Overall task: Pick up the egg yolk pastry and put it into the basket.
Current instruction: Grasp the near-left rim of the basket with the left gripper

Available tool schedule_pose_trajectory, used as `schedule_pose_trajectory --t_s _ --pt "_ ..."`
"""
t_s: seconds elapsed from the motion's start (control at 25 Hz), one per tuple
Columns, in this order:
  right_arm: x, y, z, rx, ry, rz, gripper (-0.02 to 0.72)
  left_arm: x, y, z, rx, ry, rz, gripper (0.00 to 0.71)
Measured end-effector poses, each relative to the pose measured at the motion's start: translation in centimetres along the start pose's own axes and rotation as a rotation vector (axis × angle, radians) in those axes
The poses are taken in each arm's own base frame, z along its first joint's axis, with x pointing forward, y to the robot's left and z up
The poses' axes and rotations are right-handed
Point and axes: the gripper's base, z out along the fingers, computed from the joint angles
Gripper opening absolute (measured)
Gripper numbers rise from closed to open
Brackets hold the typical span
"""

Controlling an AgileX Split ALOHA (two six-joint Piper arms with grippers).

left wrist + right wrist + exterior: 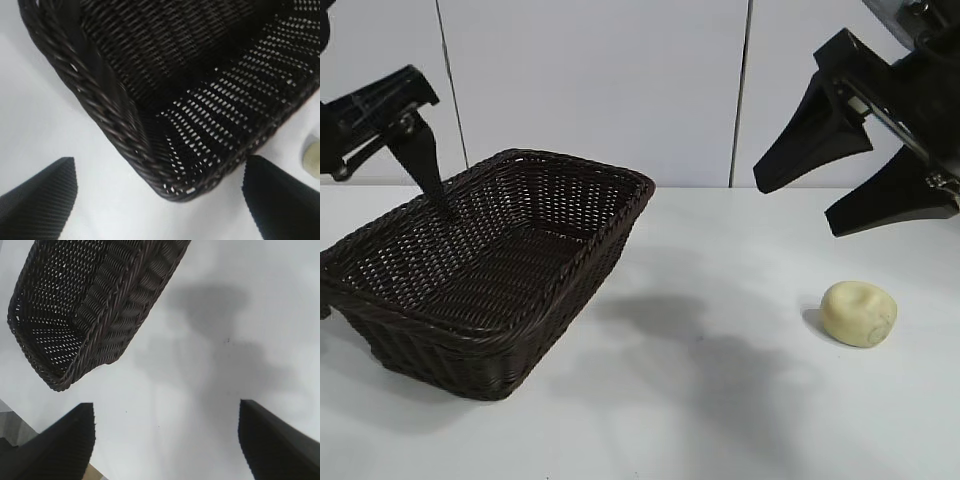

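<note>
Exterior view, for you, operator: the basket (490,270) sat on the white desk (720,400) at the view's left, long axis running diagonally, w/ nothing visible inside it. The egg yolk pastry (859,313) lay on the desk at the view's right, well apart from the basket, dent on top, nothing touching it.

Your right hand (860,190) hung in the air above and a bit behind the pastry, angled down toward the desk, fingers spread wide and holding nothing. It was clear of the pastry, w/ open desk between them. Its shadow fell on the desk between basket and pastry.

Your left hand (405,160) was at the view's left edge, over the basket's far left rim. One dark finger (423,160) pointed down toward the rim; contact couldn't be told from this angle.

Left wrist view: both fingertips stood far apart w/ nothing between them, so that hand was spread too. A basket (200,100) corner w/ its braided rim filled most of the shot, and a sliver of the pastry (313,157) showed at the edge, beyond the basket's far side.

Right wrist view: fingers wide apart over bare desk (200,390), the basket (90,310) farther off; pastry not seen there.
</note>
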Motion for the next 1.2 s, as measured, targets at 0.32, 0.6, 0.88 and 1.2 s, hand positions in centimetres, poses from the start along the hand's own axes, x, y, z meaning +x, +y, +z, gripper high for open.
schedule_pose_trajectory --t_s 0.32,0.6,0.88,1.2 --pt "0.0 0.0 0.0 0.0 0.0 0.0 0.57 -0.7 0.6 3.1 -0.111 -0.023 -0.107 0.648" --pt "0.0 0.0 0.0 0.0 0.0 0.0 0.57 -1.4 1.0 4.3 -0.145 -0.086 -0.246 0.648" --pt "0.0 0.0 0.0 0.0 0.0 -0.001 0.57 -1.5 1.0 5.7 -0.15 -0.086 -0.249 0.648" --pt "0.0 0.0 0.0 0.002 0.001 -0.003 0.57 -1.4 1.2 5.8 -0.16 -0.083 -0.248 0.595"
